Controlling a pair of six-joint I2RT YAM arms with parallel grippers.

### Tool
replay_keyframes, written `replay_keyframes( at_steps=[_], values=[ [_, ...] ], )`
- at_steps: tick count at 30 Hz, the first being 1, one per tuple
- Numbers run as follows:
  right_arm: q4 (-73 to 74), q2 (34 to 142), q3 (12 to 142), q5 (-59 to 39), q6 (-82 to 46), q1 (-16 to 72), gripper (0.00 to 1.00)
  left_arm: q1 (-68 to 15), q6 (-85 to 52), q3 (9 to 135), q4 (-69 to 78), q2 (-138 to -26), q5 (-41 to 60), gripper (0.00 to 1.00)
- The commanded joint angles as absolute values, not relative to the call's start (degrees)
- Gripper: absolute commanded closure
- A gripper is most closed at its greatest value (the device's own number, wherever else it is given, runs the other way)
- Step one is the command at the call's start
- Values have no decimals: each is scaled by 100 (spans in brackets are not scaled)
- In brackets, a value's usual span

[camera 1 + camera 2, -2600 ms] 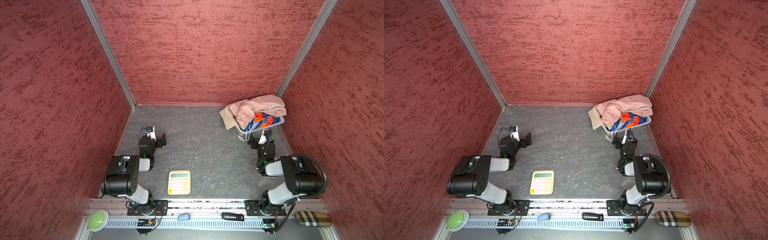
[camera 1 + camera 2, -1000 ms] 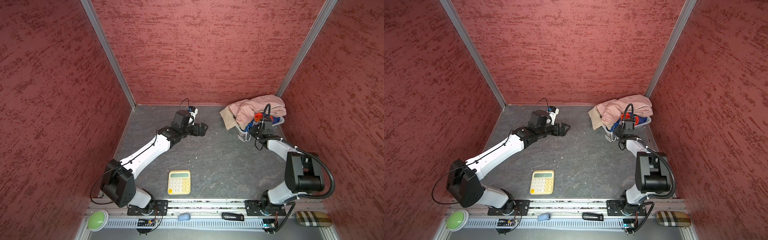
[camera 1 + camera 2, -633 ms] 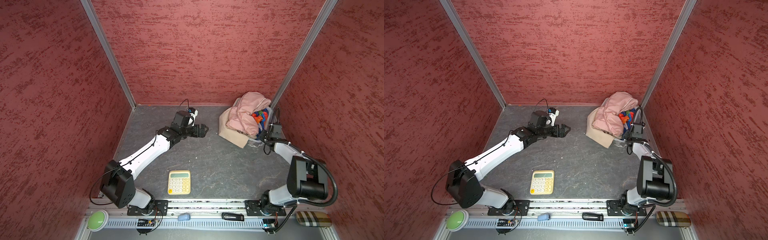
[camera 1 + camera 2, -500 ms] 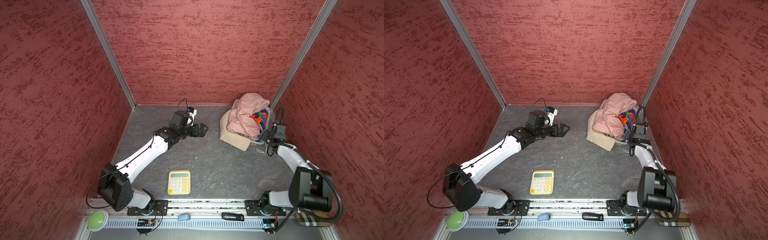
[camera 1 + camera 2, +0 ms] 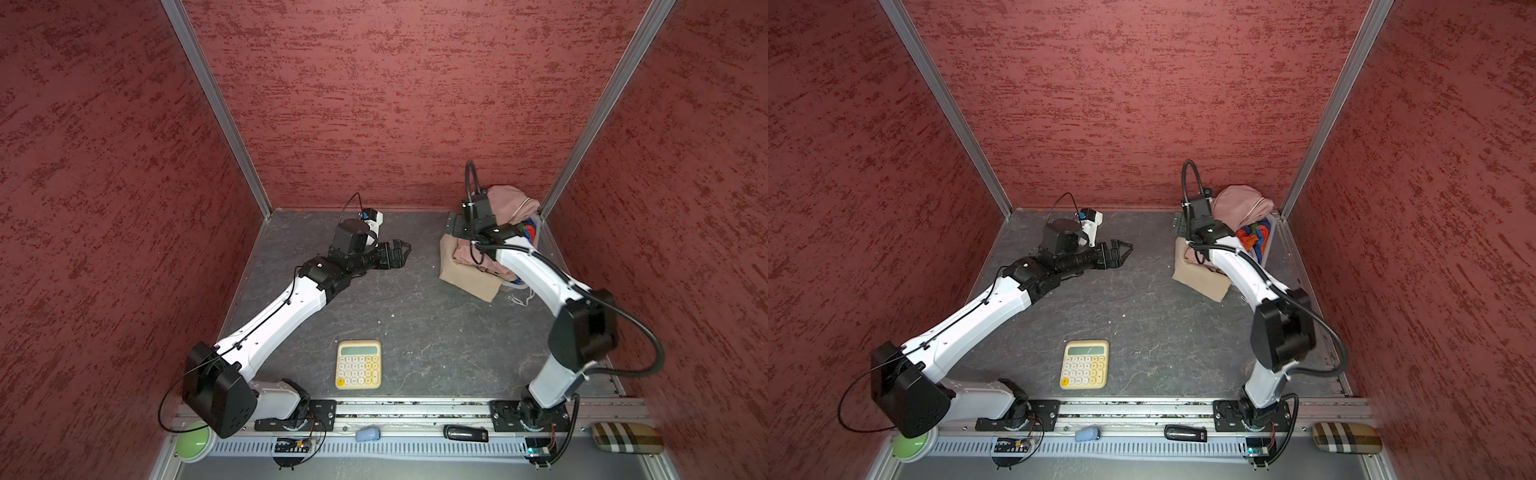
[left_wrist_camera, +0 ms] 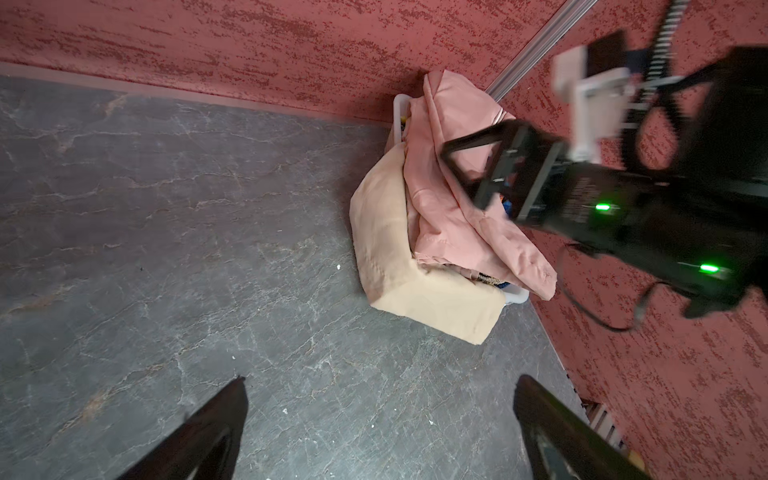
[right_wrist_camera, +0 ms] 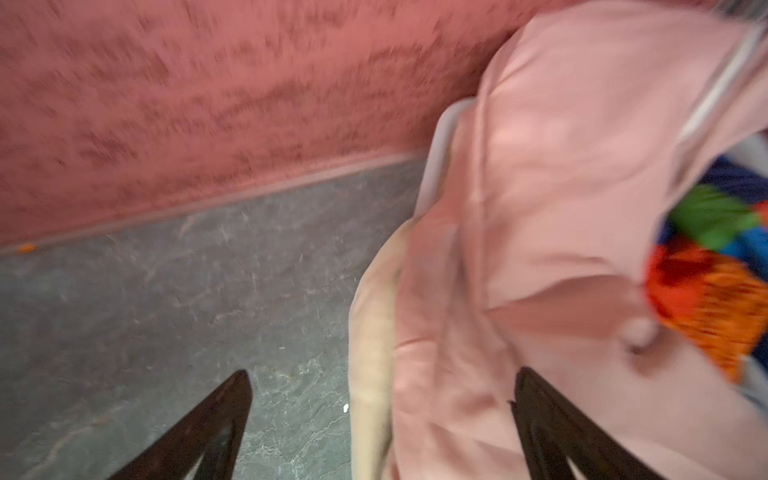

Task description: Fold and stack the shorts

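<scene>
Basket (image 6: 515,296), far-right corner: standing upright, beige shorts (image 6: 386,232) draped over the edge. Right gripper (image 7: 382,374), left gripper (image 6: 381,379): fingers standing spread, empty; sorting likely beginning.

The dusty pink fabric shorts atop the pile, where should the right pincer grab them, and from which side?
Probably the loose hem corner of the dusty pink shorts draped over the beige fabric shorts. Come from above on the open-floor side: pink lies topmost, that flap hangs free, walls close the other sides.
</scene>
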State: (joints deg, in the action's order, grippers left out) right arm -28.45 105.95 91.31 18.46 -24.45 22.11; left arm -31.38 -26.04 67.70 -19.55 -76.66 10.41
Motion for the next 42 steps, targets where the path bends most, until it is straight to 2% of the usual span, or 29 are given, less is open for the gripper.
replay_keyframes(
  at_steps=[1,8,13,16,20,25,33,34,35,37,38,41,42],
  values=[
    [-3584,11268,9835,2226,-2502,2230,6,-3051,-2769,6560,-2067,-7474,1183,1],
    [-4295,12624,11164,2645,-2331,2232,13,-3032,-2773,6395,-2027,-7432,1350,1],
    [-4435,13007,11155,2567,-2111,2193,33,-3032,-2719,6453,-2057,-7557,1518,1],
    [-4160,12647,10449,2492,-2019,2095,46,-3025,-2647,6452,-2038,-7596,1522,1],
    [-3733,11952,9287,2529,-1794,1899,55,-3023,-2706,6451,-1914,-7695,1596,1],
    [-3228,11098,7974,2495,-1246,1570,73,-3058,-2872,6546,-1814,-7890,1768,1],
    [-2683,10401,6858,2613,-188,1148,78,-3146,-3062,6621,-1638,-8115,1822,1],
    [-2695,10358,6870,2565,-185,1107,77,-3163,-3072,6648,-1635,-8140,1815,1],
    [-2743,10311,6925,2484,-188,1098,70,-3180,-3078,6671,-1642,-8174,1807,1],
    [-2905,10123,7106,2142,-348,1100,49,-3204,-3048,6727,-1665,-8207,1770,1],
    [-2978,9966,7188,1917,-493,1099,43,-3208,-3022,6752,-1683,-8214,1738,1],
    [-2987,9036,7215,1513,-1121,1100,4,-3208,-2832,6892,-1688,-8220,1498,1],
    [-2973,8644,7176,1532,-1333,1092,1,-3208,-2776,6952,-1672,-8218,1375,1]
  ],
)
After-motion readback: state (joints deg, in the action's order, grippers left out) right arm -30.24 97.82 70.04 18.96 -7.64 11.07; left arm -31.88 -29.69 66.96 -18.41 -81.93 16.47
